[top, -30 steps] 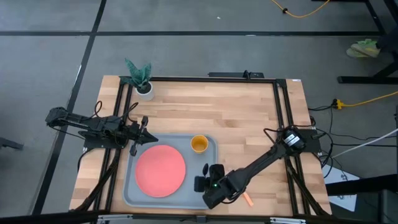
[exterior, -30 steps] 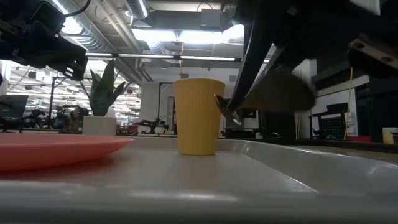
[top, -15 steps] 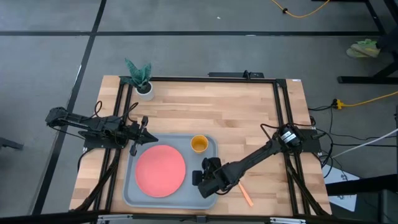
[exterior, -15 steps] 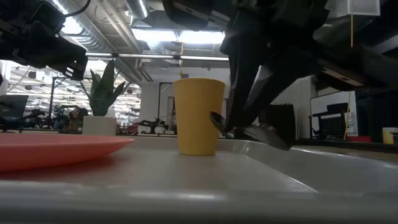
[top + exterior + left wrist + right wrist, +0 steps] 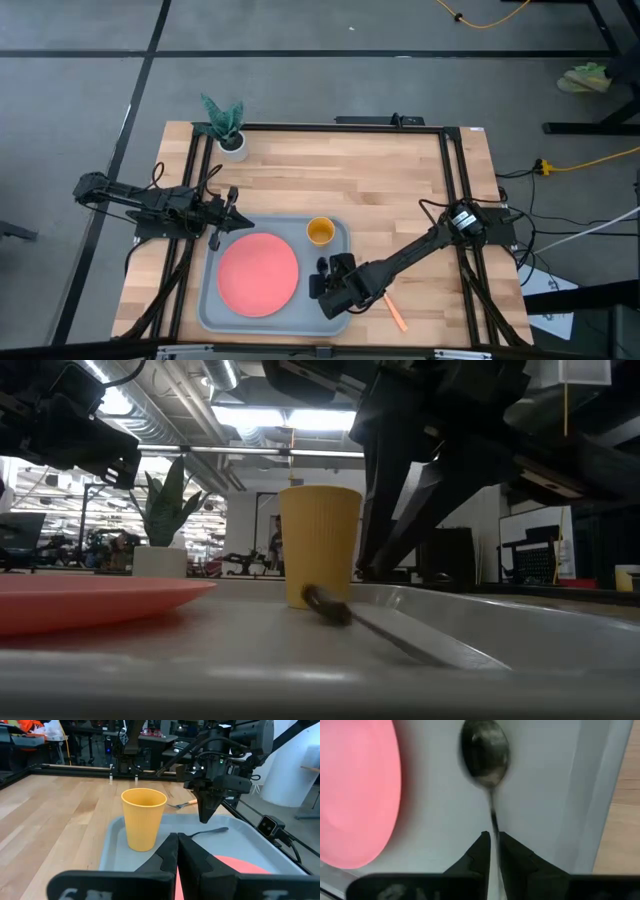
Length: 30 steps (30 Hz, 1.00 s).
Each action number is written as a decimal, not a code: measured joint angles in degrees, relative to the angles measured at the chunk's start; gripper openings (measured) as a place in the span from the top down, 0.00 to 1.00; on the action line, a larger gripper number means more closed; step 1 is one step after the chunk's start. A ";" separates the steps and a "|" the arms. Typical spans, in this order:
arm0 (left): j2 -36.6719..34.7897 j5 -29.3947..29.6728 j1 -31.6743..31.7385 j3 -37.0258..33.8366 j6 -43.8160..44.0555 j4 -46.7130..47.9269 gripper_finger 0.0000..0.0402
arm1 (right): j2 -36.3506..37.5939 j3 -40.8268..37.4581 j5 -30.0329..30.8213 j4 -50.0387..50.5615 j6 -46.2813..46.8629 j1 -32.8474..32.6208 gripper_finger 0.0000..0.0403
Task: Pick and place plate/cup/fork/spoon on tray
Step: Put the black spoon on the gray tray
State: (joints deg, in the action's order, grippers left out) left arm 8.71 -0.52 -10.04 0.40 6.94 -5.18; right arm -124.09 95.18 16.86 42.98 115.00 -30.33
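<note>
Spoon (image 5: 485, 755) lies flat on the tray (image 5: 335, 232) to the right of the plate (image 5: 258, 276); right tool (image 5: 492, 847) sits over its handle, fingers narrow. Left tool (image 5: 177, 852) waits by the tray's edge, fingers together.

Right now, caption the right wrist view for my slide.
Right gripper fingers straddling the dark spoon's handle on the grey tray, beside the pink plate.

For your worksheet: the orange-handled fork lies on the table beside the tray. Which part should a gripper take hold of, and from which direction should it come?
Grip the fork at mid-handle, coming straight down from above with the fingers across the handle. It lies flat on the wood just outside the tray, and the handle is its longest, straightest part. The right gripper is nearest, over the spoon.
</note>
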 joint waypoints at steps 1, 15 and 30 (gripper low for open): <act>0.00 -0.01 0.02 0.00 0.00 0.02 1.00 | 0.00 0.00 0.00 -0.06 0.00 0.00 0.90; 0.00 -0.02 0.02 0.01 0.00 0.01 1.00 | -0.13 -0.09 -6.39 -2.57 -1.06 -0.45 0.90; 0.00 0.01 0.00 0.01 0.00 0.02 1.00 | -4.57 -0.09 -2.66 -11.18 -4.51 -1.80 0.92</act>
State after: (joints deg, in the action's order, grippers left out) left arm 8.71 -0.51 -10.04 0.41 6.94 -5.17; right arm -128.66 95.09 14.21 31.80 110.49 -32.12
